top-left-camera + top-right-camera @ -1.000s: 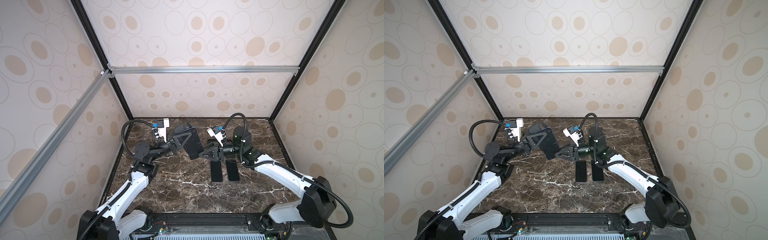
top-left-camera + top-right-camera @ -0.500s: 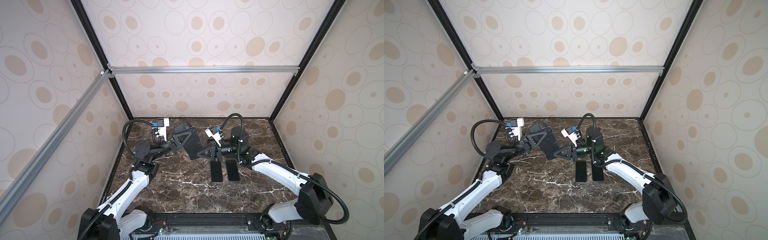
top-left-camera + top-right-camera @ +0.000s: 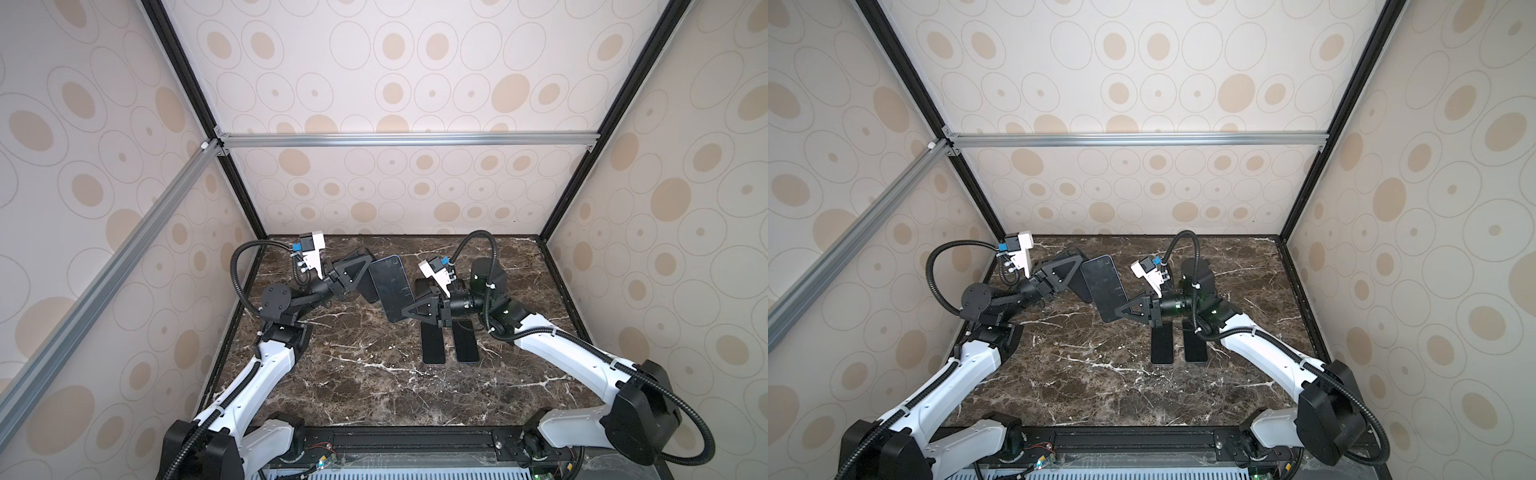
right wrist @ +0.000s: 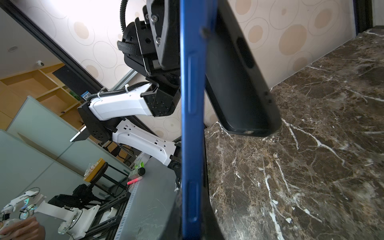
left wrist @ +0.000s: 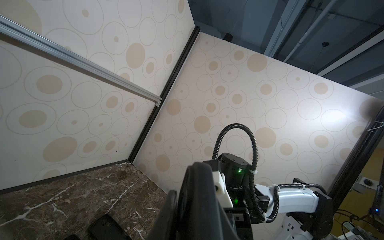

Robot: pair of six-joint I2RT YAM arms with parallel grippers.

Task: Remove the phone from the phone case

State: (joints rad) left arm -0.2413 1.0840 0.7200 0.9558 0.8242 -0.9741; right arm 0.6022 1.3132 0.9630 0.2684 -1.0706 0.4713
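Observation:
A phone [image 3: 388,286] [image 3: 1102,286] with a blue rim and dark screen hangs tilted above the marble table between both arms. My right gripper [image 3: 405,311] [image 3: 1119,311] is shut on its lower end. The right wrist view shows the blue phone edge [image 4: 192,104] running between that gripper's [image 4: 192,207] fingers. The black phone case [image 3: 369,286] [image 3: 1077,286] [image 4: 239,72] sits behind the phone on its left. Its free end splays away from the phone. My left gripper [image 3: 361,270] [image 3: 1073,264] [image 5: 193,203] is closed around the case [image 5: 199,197].
Two flat dark slabs [image 3: 433,349] [image 3: 465,343] lie side by side on the table [image 3: 374,374] under the right arm, seen also in a top view [image 3: 1162,343] [image 3: 1196,343]. Patterned walls close in the left, back and right.
My right gripper has closed on the phone's lower end. The phone now stands out to the right of the case, which stays in the left gripper.

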